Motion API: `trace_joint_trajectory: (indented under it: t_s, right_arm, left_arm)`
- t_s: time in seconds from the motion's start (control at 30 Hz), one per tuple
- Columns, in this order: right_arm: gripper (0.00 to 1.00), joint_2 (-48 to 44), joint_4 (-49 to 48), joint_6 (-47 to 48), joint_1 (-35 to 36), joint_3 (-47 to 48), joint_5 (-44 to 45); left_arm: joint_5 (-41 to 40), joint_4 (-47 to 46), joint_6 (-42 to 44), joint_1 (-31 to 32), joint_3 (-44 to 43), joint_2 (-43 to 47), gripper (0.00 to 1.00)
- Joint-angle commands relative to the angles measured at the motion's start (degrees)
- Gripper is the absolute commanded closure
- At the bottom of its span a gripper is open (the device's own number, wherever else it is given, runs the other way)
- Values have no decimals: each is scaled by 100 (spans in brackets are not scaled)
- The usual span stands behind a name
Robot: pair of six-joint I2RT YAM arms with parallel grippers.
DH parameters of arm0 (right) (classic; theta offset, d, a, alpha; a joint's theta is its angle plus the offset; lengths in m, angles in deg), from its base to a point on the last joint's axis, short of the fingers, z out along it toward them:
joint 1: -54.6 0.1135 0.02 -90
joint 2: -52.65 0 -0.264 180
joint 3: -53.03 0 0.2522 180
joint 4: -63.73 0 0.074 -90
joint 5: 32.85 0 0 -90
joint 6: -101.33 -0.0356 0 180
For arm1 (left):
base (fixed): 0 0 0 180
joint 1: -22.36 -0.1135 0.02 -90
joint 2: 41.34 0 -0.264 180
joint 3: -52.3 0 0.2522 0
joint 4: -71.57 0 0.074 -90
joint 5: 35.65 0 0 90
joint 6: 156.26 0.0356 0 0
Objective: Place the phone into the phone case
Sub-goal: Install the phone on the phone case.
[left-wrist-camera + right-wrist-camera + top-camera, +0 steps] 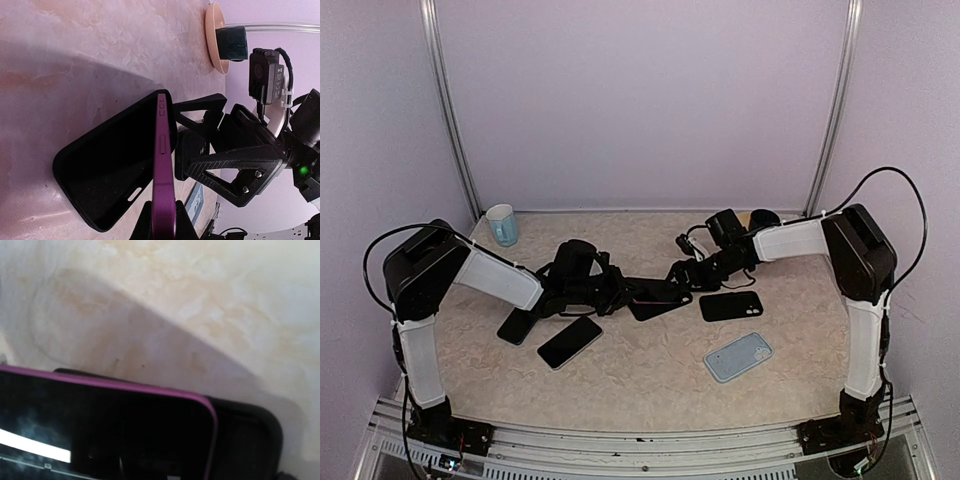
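1. The left end effector (161, 222) is clamped shut on the near end of the purple phone (163, 150). It holds the phone on its long edge over the middle of the desk (100, 40), between the two arms.
2. The black case (107, 170) sits just beside the phone with its hollow facing it. The phone's far end touches the case's far corner, and the rest is tilted out.
3. The right end effector (682, 272) is wide open and holds nothing. It is on the phone's other side, away from the case.
4. Phone and case run lengthwise from the left arm toward the right arm. The next move likely depends on tipping the phone sideways into the hollow, with the right arm nearer the far end to press.
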Motion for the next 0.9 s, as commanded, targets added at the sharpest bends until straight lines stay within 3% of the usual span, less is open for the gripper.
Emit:
trace_joint_trajectory:
  t_s: [0.0, 0.5, 0.87]
  right_arm:
    - [0, -16, -84, -143, 164, -192, -130]
    - [0, -316, -479, -428, 451, -733, -177]
    - [0, -505, -412, -456, 460, -853, 34]
  left_arm:
    - [8, -172, -99, 43, -174, -63, 100]
    - [196, -62, -634, 61, -46, -144, 100]
    - [-169, 123, -1029, 135, 232, 151, 100]
